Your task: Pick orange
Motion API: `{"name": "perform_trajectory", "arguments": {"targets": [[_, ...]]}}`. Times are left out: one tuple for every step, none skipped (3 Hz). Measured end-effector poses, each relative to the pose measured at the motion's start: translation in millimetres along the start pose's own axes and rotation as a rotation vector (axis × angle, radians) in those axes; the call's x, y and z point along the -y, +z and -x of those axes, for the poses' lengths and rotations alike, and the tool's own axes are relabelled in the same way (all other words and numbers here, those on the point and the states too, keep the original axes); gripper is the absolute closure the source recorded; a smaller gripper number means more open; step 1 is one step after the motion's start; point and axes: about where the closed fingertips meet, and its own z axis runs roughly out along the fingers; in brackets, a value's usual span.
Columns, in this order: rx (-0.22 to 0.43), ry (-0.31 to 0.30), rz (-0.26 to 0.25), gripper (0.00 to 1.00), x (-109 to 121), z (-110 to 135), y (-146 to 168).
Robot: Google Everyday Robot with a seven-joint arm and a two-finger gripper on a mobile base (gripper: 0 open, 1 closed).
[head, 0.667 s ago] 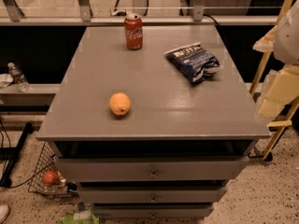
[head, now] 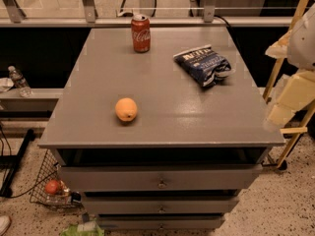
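The orange (head: 126, 109) is a round yellow-orange fruit lying on the grey cabinet top (head: 162, 127), at the front left, apart from everything else. My gripper (head: 284, 107) shows as cream-coloured arm parts at the right edge of the camera view. It is beyond the cabinet's right side and well to the right of the orange. Nothing is in it.
A red soda can (head: 141, 33) stands upright at the back of the top. A dark blue chip bag (head: 203, 65) lies at the back right. Drawers (head: 161, 178) face front. A wire basket with a reddish fruit (head: 52, 187) and a water bottle (head: 19, 81) are at the left.
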Motion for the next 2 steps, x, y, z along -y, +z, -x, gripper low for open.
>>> {"name": "perform_trajectory", "arguments": {"targets": [[0.159,-0.01,0.048,0.0,8.2,46.4,28.1],[0.335,-0.072,0.062,0.0,18.6,116.8,51.3]]}}
